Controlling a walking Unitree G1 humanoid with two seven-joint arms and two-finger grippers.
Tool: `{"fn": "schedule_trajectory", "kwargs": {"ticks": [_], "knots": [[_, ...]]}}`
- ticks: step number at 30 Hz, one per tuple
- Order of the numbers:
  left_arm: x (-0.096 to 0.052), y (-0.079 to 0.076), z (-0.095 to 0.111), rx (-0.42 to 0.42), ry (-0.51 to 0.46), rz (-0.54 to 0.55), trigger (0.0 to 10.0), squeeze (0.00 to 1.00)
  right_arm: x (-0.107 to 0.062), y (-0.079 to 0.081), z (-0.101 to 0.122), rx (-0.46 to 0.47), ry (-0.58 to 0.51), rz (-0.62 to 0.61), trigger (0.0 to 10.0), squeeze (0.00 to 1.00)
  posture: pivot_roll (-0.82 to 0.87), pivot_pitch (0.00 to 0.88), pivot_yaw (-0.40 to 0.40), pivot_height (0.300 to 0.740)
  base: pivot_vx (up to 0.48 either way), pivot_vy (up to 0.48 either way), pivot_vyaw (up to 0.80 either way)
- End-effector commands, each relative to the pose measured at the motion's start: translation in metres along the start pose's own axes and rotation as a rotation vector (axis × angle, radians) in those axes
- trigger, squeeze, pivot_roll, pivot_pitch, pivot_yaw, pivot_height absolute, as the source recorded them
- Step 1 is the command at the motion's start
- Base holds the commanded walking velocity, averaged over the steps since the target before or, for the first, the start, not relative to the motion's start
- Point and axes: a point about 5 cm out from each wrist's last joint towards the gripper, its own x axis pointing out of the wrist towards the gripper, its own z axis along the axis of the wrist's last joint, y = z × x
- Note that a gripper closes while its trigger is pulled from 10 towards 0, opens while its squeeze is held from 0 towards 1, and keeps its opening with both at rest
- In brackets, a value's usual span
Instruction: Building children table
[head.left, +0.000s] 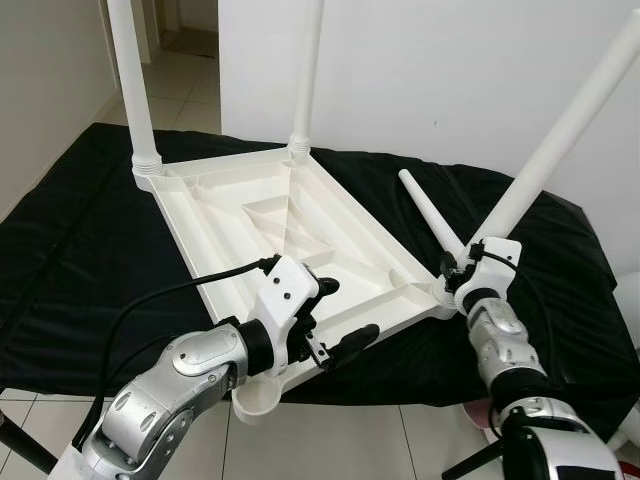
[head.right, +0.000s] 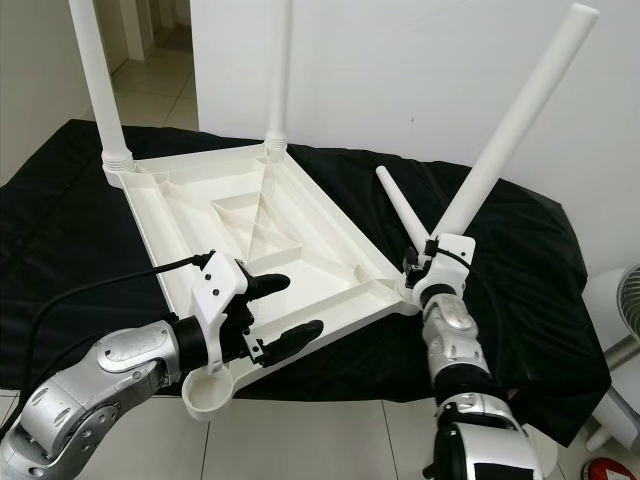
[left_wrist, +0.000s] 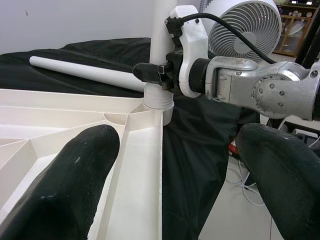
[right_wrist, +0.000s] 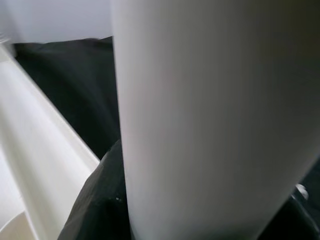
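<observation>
A white plastic table top (head.left: 200, 215) lies upside down on a black cloth. Two white legs (head.left: 130, 80) (head.left: 308, 70) stand upright in its far corners. At the right corner a third leg (head.left: 560, 140) leans outward in its socket, with my right gripper (head.left: 455, 270) shut on its base. That leg (right_wrist: 210, 115) looms close in the right wrist view. A fourth leg (head.left: 430, 215) lies loose on the cloth beside it. My left gripper (head.left: 345, 315) is open, its fingers straddling the table top's near edge. The near corner socket (head.left: 262, 400) holds no leg and overhangs the cloth's edge.
The black cloth (head.left: 80, 230) covers a low surface that ends just in front of me, with tiled floor below. A white fan (head.right: 625, 300) stands at the right. A doorway opens at the back left, and a white wall runs behind.
</observation>
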Motion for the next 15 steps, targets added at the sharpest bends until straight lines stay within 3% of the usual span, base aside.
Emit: {"fn": "schedule_trajectory", "kwargs": {"ticks": [1, 5, 15], "knots": [[0.002, -0.005, 0.002, 0.004, -0.003, -0.038, 10.0, 0.0, -0.015, 0.005, -0.035, -0.014, 0.154, -0.084, 10.0, 0.0, 0.06, 0.0, -0.111, 0.74, 0.0, 0.0, 0.0], [0.002, -0.005, 0.002, 0.0, -0.005, -0.037, 10.0, 0.0, -0.023, 0.014, -0.033, 0.017, 0.109, -0.168, 10.0, 0.0, 0.06, 0.0, -0.114, 0.74, 0.0, 0.0, 0.0], [0.002, -0.006, 0.001, -0.004, -0.004, -0.035, 10.0, 0.0, -0.038, 0.035, -0.033, 0.062, 0.095, -0.174, 10.0, 0.0, 0.07, 0.0, -0.122, 0.74, 0.0, 0.0, 0.0]]}}
